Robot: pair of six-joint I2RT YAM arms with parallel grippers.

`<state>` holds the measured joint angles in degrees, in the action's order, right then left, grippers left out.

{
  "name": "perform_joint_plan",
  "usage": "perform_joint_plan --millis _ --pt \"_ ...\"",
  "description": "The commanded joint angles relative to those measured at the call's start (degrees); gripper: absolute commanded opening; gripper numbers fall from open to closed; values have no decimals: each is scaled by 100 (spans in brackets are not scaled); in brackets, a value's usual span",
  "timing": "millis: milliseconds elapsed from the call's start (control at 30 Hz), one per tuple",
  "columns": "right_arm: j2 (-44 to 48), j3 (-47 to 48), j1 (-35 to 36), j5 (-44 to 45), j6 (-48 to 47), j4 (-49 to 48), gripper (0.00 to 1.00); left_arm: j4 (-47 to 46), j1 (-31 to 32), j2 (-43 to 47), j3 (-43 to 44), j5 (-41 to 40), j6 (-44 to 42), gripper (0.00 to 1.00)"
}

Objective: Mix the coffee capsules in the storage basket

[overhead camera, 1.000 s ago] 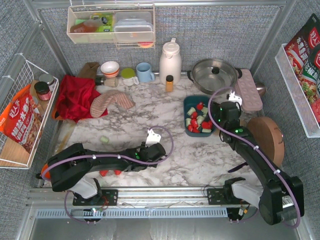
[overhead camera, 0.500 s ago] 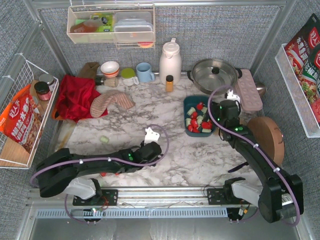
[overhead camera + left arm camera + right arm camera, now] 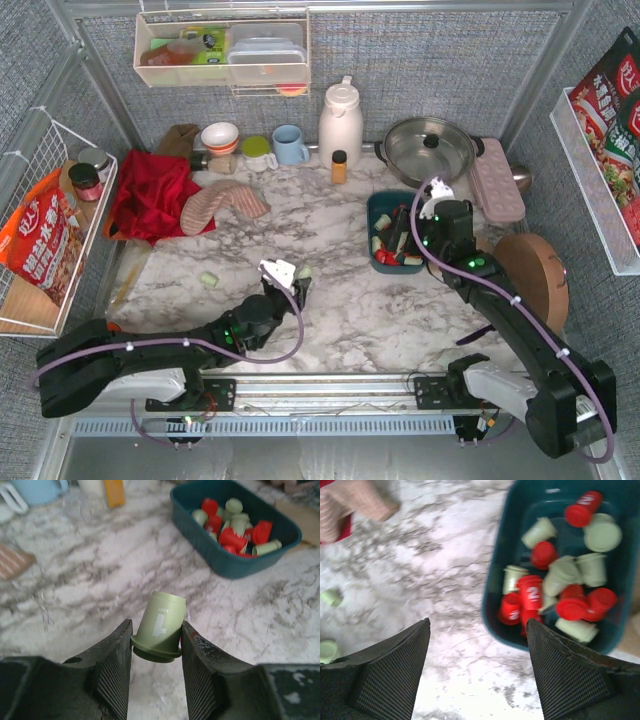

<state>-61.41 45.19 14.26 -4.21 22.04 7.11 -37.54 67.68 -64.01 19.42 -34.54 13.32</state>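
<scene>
Pinching green capsule (image 3: pixel 162 615) in left gripper (image 3: pixel 156 628), long axis along jaws, narrow end outward. Spread wide at right gripper (image 3: pixel 477 630), basket (image 3: pixel 497 565) just ahead.

I see the overhead view evenly and brightly lit from above, with soft shadows beneath the arms and pale glare on the counter (image 3: pixel 360 310); at my left pincer (image 3: pixel 156 632) the green capsule (image 3: pixel 161 622) it grips is crisp, while everything beyond it softens; ahead of my right pincer (image 3: pixel 477 627) the capsules (image 3: pixel 532 592) are blurred, the counter below it washed out white, the pincer itself dark.
</scene>
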Motion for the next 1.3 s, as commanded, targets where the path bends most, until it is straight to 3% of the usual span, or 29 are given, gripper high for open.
perform_joint_plan --millis 0,200,433,967,1267 --pt "260 -44 399 -737 -116 -305 81 -2755 -17 -401 -146 -10 -1487 39" --pt "536 -27 1181 -884 -539 -423 80 -3648 -18 -1284 175 693 -1872 39" --pt "694 -176 1524 -1214 -482 -798 78 -5864 -18 -2195 -127 1304 -2302 39" --pt "294 -142 2116 -1325 -240 -1206 74 -5782 -8 -2475 106 1696 -2023 40" --pt "167 -90 2229 -1363 -228 -1151 55 -5787 0 -2499 115 1778 -2013 41"
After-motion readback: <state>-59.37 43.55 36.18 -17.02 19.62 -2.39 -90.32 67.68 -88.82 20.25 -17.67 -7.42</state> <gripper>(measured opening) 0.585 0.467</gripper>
